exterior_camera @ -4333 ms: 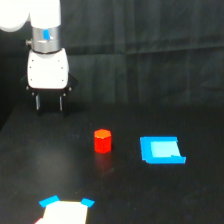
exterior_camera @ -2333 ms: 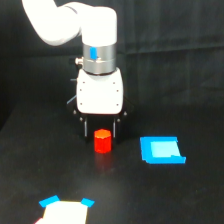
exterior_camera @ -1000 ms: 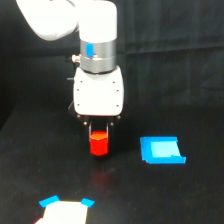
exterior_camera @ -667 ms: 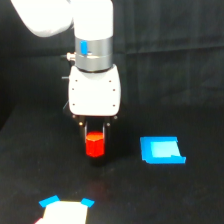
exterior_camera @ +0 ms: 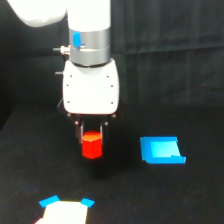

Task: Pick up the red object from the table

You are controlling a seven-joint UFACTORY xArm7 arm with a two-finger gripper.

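The red object [exterior_camera: 92, 145] is a small red-orange hexagonal block. It sits between the two dark fingers of my gripper [exterior_camera: 92, 136], which is shut on its upper part. The block hangs a little above the black table [exterior_camera: 30, 165], with a faint shadow below it. The white gripper body and the silver wrist with a blue mark rise above it in the middle of the exterior view.
A flat blue rectangular piece [exterior_camera: 161, 150] lies on the table toward the exterior view's right of the block. A white piece with blue corners [exterior_camera: 65, 210] lies at the bottom edge, below and left of the block. A dark curtain hangs behind.
The arm came from the back left, came down over the red block and closed on it. Since a second ago block and gripper have shifted toward the exterior view's left, and look raised off the table.
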